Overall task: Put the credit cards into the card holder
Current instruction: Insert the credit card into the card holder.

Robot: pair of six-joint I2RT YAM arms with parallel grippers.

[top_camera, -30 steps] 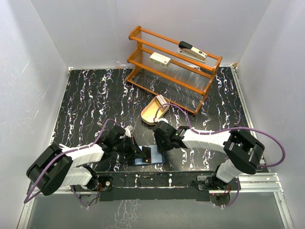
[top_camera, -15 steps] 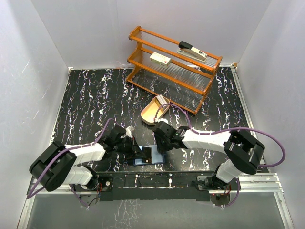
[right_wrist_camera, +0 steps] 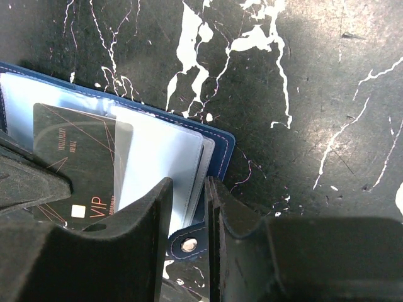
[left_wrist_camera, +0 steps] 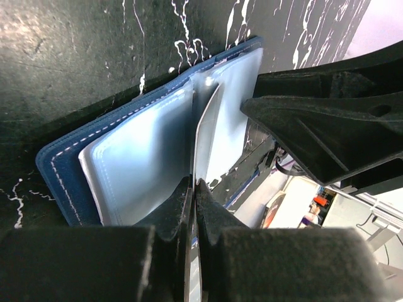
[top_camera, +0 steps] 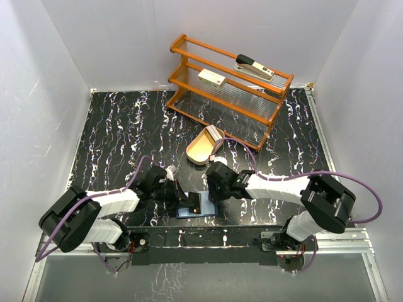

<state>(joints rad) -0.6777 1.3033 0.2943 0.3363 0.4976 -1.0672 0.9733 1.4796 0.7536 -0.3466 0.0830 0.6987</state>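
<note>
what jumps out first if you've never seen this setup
At the near edge of the table, an open blue card holder lies between both grippers. The left gripper pinches a card tilted over the glossy pockets, while the right gripper clasps the holder's outer edge. At the back, an orange rack carries a stapler.

— How do the two arms look?
— The left arm (top_camera: 110, 202) and the right arm (top_camera: 277, 185) have white shells and black joints. A purple cable (top_camera: 352, 178) loops along each.
— And the grippers?
— The left gripper (left_wrist_camera: 192, 184) and the right gripper (right_wrist_camera: 189, 185) are matte black, with thick wedge-shaped fingers (right_wrist_camera: 126, 251).
</note>
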